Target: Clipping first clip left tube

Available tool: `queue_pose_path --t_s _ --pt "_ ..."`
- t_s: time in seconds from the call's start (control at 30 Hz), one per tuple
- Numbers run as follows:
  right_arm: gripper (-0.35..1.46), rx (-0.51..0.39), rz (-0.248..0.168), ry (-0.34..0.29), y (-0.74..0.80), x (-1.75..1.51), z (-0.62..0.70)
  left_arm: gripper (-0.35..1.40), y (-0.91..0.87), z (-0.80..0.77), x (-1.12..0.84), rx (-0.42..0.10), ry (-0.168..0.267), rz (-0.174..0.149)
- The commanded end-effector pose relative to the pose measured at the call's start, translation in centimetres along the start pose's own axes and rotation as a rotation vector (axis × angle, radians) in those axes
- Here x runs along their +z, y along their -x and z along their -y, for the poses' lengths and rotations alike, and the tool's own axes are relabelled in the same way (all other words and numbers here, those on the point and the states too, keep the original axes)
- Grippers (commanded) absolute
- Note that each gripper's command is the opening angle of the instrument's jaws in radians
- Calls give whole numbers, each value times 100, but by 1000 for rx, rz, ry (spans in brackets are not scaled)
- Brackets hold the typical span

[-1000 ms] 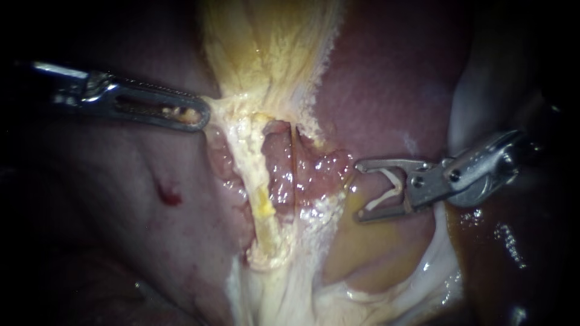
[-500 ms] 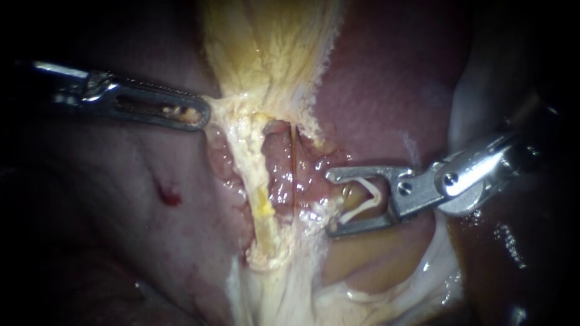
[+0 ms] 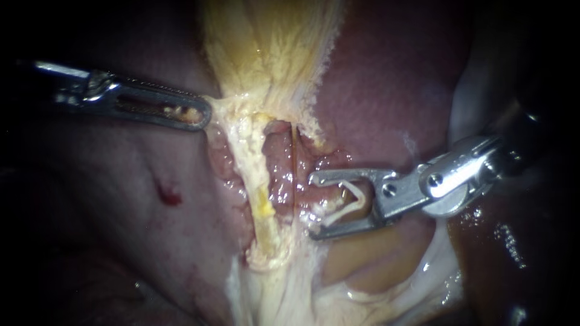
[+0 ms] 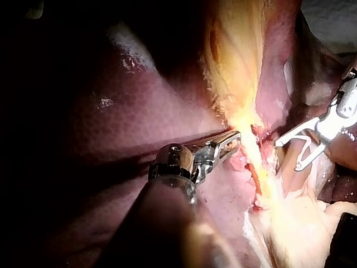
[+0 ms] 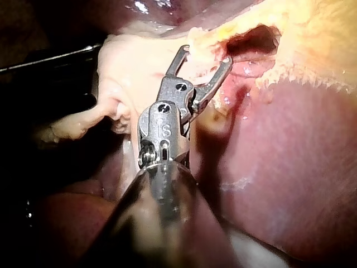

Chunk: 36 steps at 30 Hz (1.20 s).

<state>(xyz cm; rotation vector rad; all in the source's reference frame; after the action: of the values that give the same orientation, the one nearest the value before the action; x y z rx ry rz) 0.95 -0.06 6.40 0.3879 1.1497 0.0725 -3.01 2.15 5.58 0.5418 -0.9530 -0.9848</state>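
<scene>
Right instrument (image 3: 311,205), spread jaws holding a clip (image 3: 349,200); upright left tube (image 3: 264,205) just leftward, mid-frame; left instrument (image 3: 202,115) clamps gallbladder (image 3: 266,42).

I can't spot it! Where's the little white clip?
Endoscope view, right of centre: the white clip sits inside the right instrument's end effector, just beside the bumpy pink tissue.

Open white clip (image 3: 349,207) nr pale tube (image 3: 264,208)

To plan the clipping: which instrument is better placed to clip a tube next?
The right instrument. Its jaws, wide apart, hold a clip and sit close to the pale tube. The left instrument is shut on pale tissue higher up.
</scene>
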Motion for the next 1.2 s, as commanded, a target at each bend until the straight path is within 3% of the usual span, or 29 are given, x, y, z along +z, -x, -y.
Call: queue_pose_path --t_s 0.03,0.27,0.57,0.77,0.93,1.2 --pt "50 -2 -3 -3 0 2 0 -35 0 0 0 0 0 0" --pt "50 25 -32 -21 0 11 0 -35 0 0 1 0 0 0" --pt "50 188 -66 -57 6 29 6 -35 0 0 1 0 1 0" --pt "50 268 -62 -76 18 45 7 -35 0 0 1 0 1 0" --pt "49 320 -59 -106 29 55 3 -35 0 0 1 0 1 0" --pt "49 333 -66 -106 40 62 -8 -35 0 1 1 0 1 1"
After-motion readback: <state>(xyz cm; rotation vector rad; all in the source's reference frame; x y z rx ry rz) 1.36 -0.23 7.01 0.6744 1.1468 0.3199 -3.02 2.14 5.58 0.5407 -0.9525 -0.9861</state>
